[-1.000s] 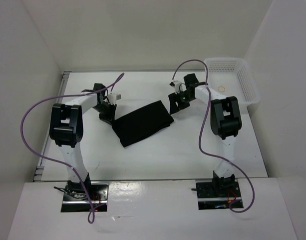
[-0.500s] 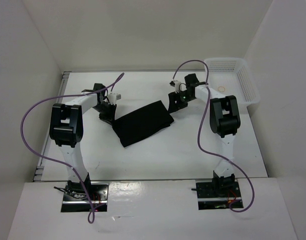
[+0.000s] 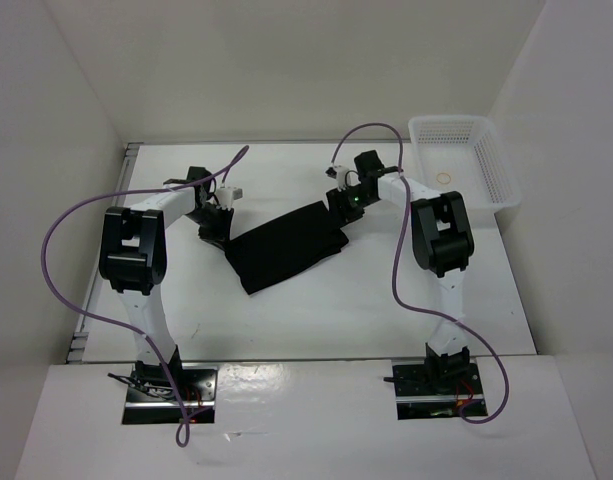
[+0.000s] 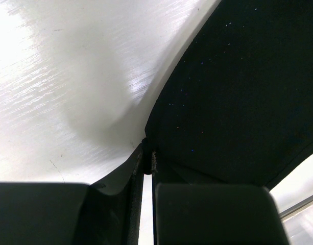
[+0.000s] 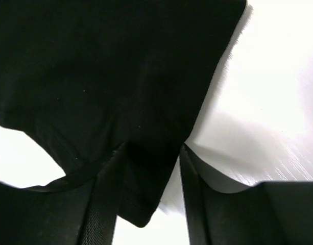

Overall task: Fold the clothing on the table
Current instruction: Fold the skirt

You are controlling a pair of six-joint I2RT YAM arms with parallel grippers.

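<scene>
Nearest, a stretch of the white table spreads out toward the middle. Farther in, around the middle of the table, the clothing lies as a flat black oblong, slanting from near left to far right. At its left end the left gripper is down at the table surface, its jaws drawn together on the edge of the fabric with only a thin slit between them. At the far right corner of the clothing the right gripper has its jaws apart, straddling that corner. Black cloth lies between its two fingers, and a sliver of white table shows beside the right one. Farthest, in the far right corner, a white mesh basket sits well apart from the clothing, with a small ring inside it.
</scene>
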